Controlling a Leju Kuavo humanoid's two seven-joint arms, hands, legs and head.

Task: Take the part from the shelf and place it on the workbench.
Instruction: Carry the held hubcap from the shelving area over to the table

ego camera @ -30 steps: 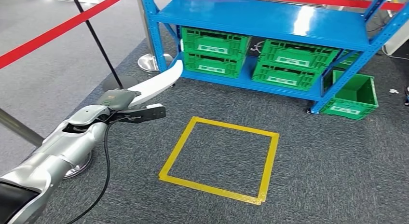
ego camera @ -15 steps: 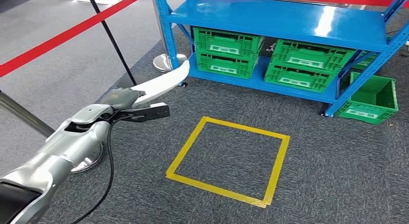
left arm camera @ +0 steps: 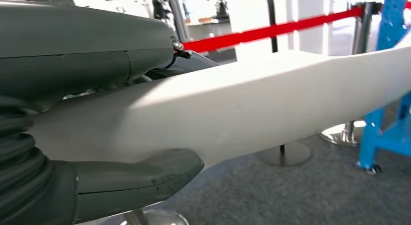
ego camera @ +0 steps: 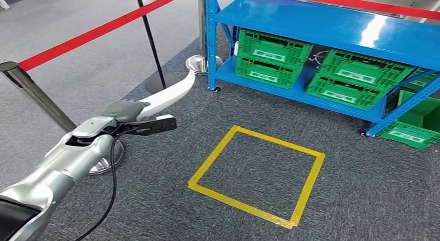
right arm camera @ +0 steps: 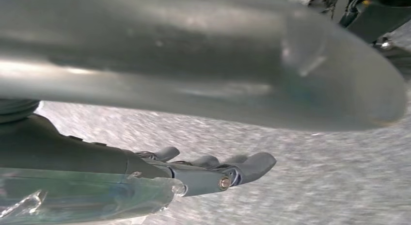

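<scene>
Left hand (ego camera: pixel 129 119) gripping white part (ego camera: pixel 168 93), near left of shelf (ego camera: pixel 332 28). Right hand (right arm camera: pixel 213 174) holding nothing, fingers extended.

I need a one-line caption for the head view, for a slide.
Left robot hand holds a long white curved part above grey carpet, near a blue shelf with green crates.

The part (ego camera: pixel 168 94) juts forward from the left hand (ego camera: pixel 129 116); a post (ego camera: pixel 31 95) stands left of the hand; the floor square (ego camera: pixel 257 173) lies right of it; behind the square, crates (ego camera: pixel 270 56) sit on the shelf (ego camera: pixel 290 90)
</scene>
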